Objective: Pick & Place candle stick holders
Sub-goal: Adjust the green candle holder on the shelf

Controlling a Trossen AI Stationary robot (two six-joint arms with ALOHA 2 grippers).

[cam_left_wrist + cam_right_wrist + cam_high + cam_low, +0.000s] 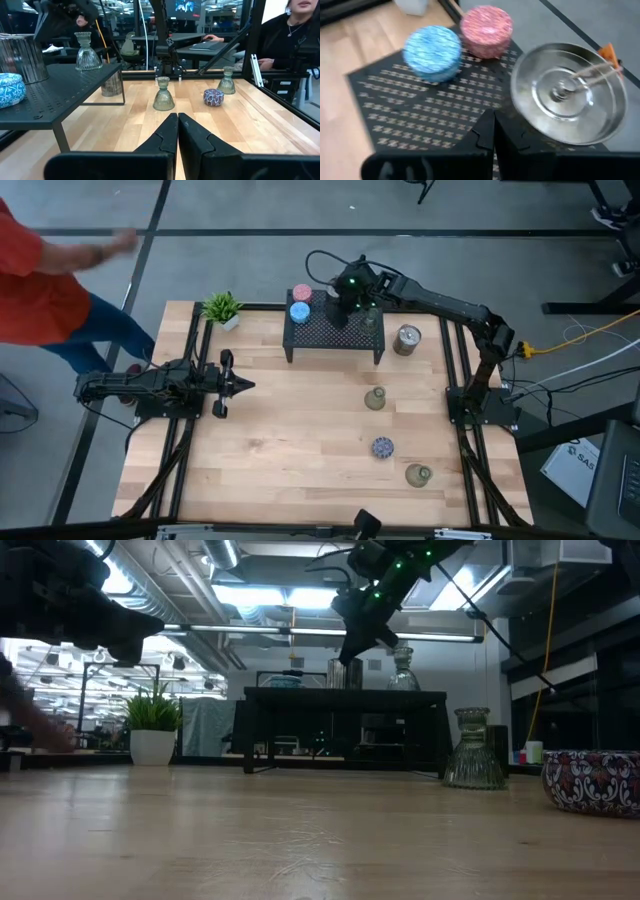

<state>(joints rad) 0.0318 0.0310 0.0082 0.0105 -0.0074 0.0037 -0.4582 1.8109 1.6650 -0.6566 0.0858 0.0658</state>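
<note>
A black mesh rack stands at the table's far side. On it sit a pink holder, a light blue holder, a shiny silver holder and a clear glass holder. My right gripper hangs shut over the rack, close beside the silver holder, with nothing between its fingers. On the table stand another silver holder, two olive glass holders and a speckled dark blue holder. My left gripper waits shut at the table's left, pointing level.
A small green potted plant stands left of the rack at the far edge. A person in an orange top moves beyond the table's far left corner; another person sits beyond the table's right side. The wooden table spreads between the arms.
</note>
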